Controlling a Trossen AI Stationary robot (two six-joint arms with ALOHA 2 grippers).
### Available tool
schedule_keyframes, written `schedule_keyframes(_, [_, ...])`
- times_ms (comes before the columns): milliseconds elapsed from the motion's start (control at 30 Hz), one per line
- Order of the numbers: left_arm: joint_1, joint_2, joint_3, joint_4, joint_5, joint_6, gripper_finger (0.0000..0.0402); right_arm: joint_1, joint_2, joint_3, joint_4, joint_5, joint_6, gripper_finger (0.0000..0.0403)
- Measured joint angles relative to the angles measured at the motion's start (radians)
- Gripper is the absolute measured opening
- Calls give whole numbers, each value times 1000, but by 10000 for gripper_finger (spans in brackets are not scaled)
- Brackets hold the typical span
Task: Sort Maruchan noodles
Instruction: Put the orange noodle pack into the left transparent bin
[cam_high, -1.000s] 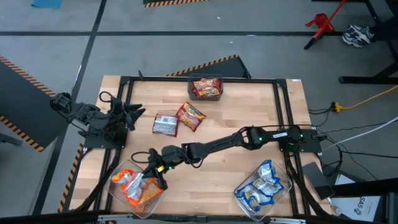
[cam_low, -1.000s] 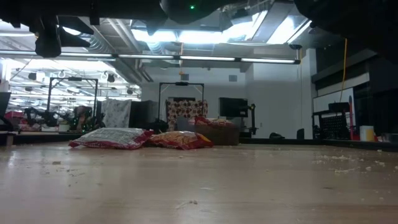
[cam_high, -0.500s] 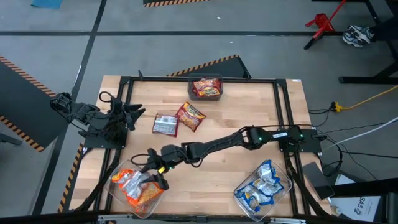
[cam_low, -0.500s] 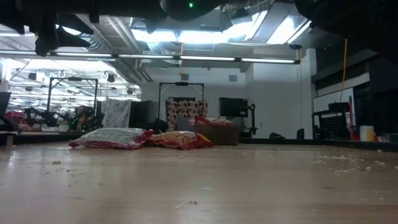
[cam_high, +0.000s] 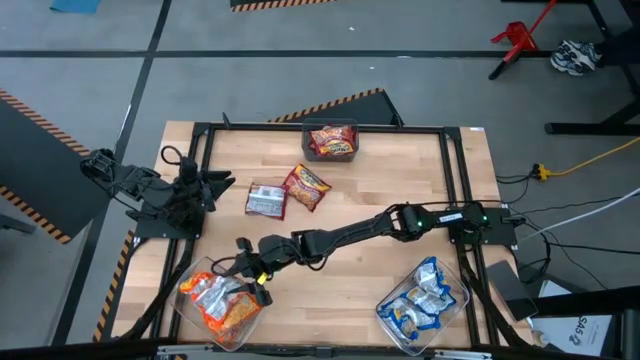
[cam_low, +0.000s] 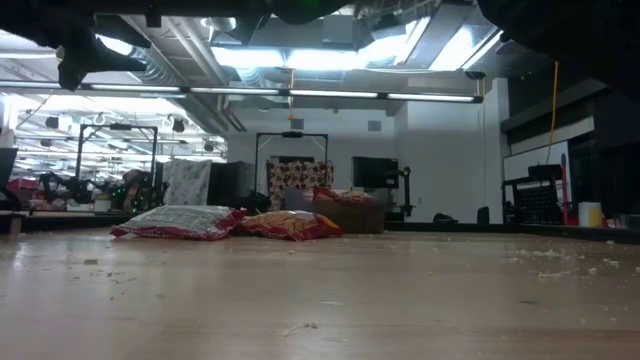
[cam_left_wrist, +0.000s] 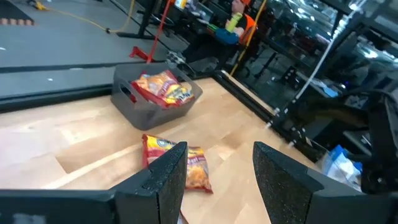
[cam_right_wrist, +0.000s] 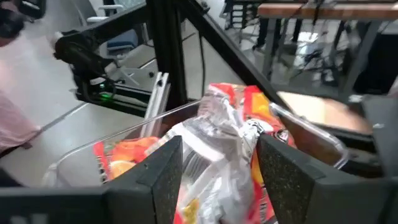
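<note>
The right hand (cam_high: 252, 285) is hovering open over the near-left bin (cam_high: 196, 316), which is holding orange-and-silver packets (cam_high: 222, 301). Blue packets (cam_high: 425, 295) are filling the near-right bin (cam_high: 388, 318). The left hand (cam_high: 212, 186) is waiting open at the worktop's left edge.

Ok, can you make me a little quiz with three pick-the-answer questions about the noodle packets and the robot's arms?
1. Where is the right gripper?
A. Over the clear bin with orange-and-silver packets
B. Over the dark bin at the table's far edge
C. Parked at the table's left edge

2. How many packets lie loose on the wooden table?
A. None
B. Two
C. Five

3. How are the right gripper's jaws?
A. Shut on a blue packet
B. Apart, holding nothing
C. Shut tight on nothing

Answers:
1. A, the high view shows the right arm stretched across to that near-left bin.
2. B, a silver packet and a red-orange packet lie side by side in the middle.
3. B, the right wrist view shows the jaws spread, with the orange-and-silver packets lying in the bin beyond them.
</note>
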Motion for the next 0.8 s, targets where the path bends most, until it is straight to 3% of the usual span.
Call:
schedule_keyframes(167, [0, 0, 0, 3, 49, 0, 176, 0, -26, 0, 9, 34, -134, 186])
schedule_keyframes(300, [0, 0, 0, 5, 69, -5, 176, -1, -28, 1, -28, 45, -148, 186])
schedule_keyframes(533, [0, 0, 0, 4, 97, -22, 176, 14, -78, 0, -190, 333, -148, 184])
schedule_keyframes(600, [0, 0, 0, 3, 99, -22, 176, 14, -94, 2, -205, 376, -148, 173])
schedule_keyframes(800, [0, 0, 0, 4, 93, -22, 176, 15, -75, 0, -256, 340, -146, 98])
